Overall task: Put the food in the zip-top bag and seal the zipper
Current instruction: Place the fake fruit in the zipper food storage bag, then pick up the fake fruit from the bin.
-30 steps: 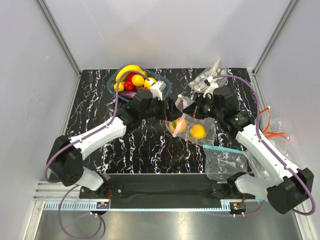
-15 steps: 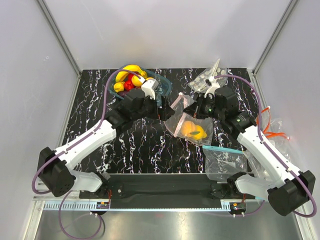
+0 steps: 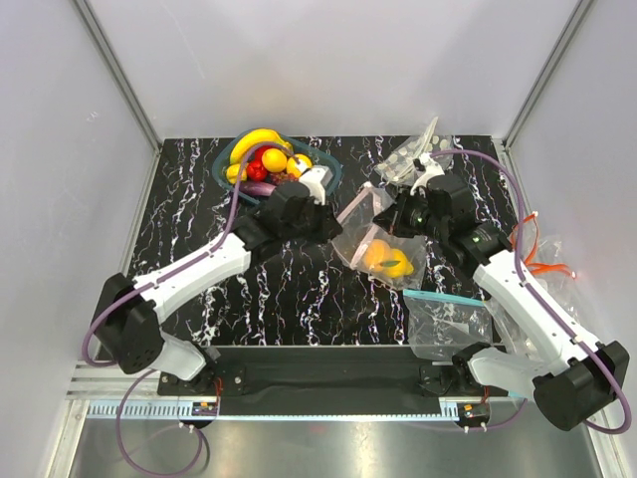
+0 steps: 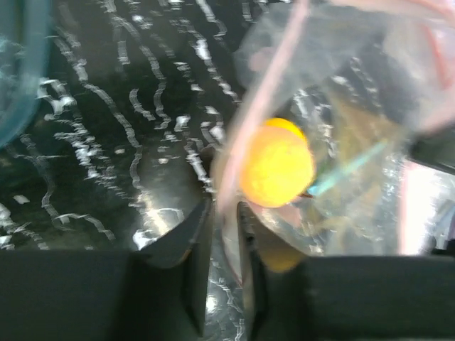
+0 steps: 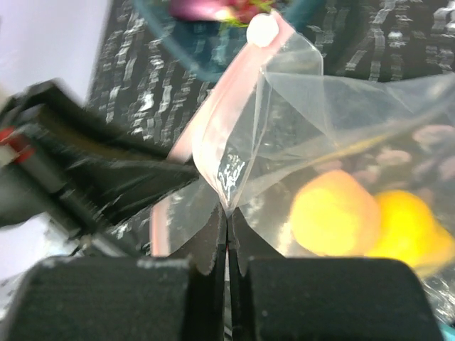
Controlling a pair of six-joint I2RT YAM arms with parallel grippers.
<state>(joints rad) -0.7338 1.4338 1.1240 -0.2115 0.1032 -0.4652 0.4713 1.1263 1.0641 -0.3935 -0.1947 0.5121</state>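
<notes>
Pinching one zip-top bag (image 3: 370, 221), two fruits (image 3: 386, 261) inside

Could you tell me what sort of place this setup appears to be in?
Probably a robotics lab test enclosure: plain white panels in aluminium framing surround a black marbled tabletop, with toy fruit in a teal bowl as props.
</notes>
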